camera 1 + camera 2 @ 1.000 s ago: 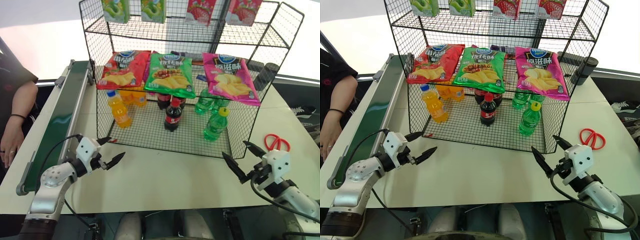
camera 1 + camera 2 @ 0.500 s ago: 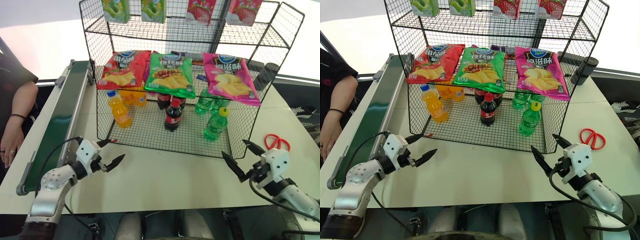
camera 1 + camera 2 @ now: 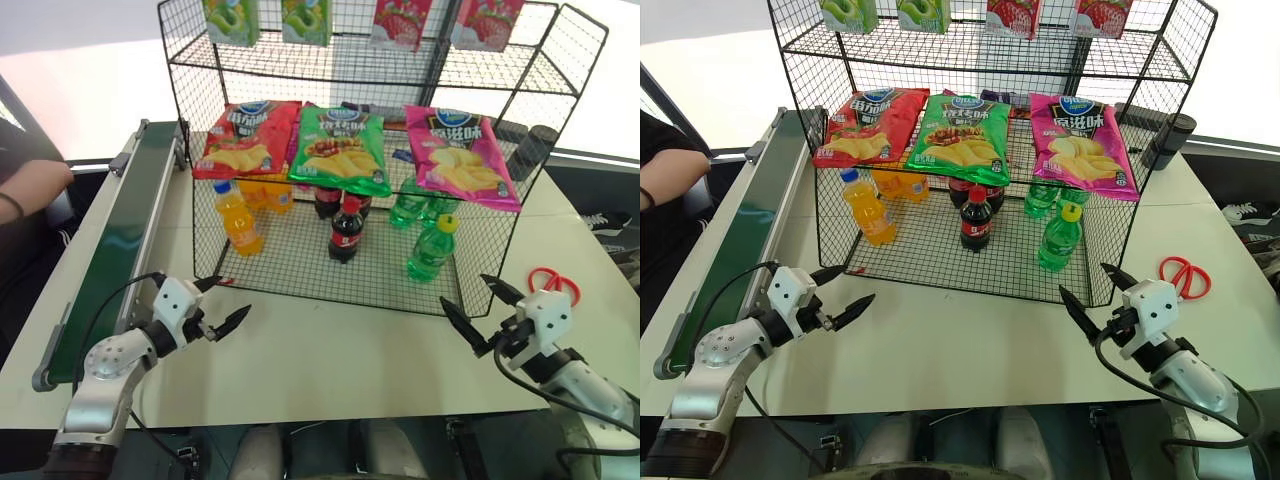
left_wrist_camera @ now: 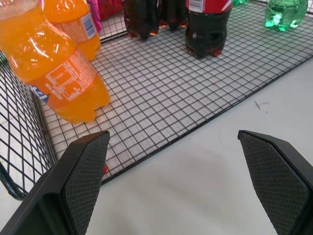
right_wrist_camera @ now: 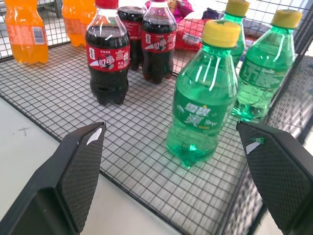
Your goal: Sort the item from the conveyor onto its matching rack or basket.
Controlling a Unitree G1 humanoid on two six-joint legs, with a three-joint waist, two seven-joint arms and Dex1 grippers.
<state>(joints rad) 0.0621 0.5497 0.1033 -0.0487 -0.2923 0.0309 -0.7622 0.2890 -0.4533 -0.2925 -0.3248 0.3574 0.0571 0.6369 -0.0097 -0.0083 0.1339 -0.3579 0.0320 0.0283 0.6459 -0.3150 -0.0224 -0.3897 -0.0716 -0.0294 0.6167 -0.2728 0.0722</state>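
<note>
1. Head views: on the white table, the person's arm has drawn back from the conveyor, and the belt carries nothing. The green bottle already stands in the basket, so the sorting looks done. The left tool and the right tool gape wide and hold nothing.
2. Left wrist view: two orange bottles.
3. Right wrist view: the green bottle with two more behind it, and three cola bottles.

Bright, even daylight; bkgd at upper left and upper right of head views blown out white. Soft faint shadows on worktop under both arms. Glare spots on green bottle and orange bottle. Wrist views sharp; orange bottle slightly soft.
</note>
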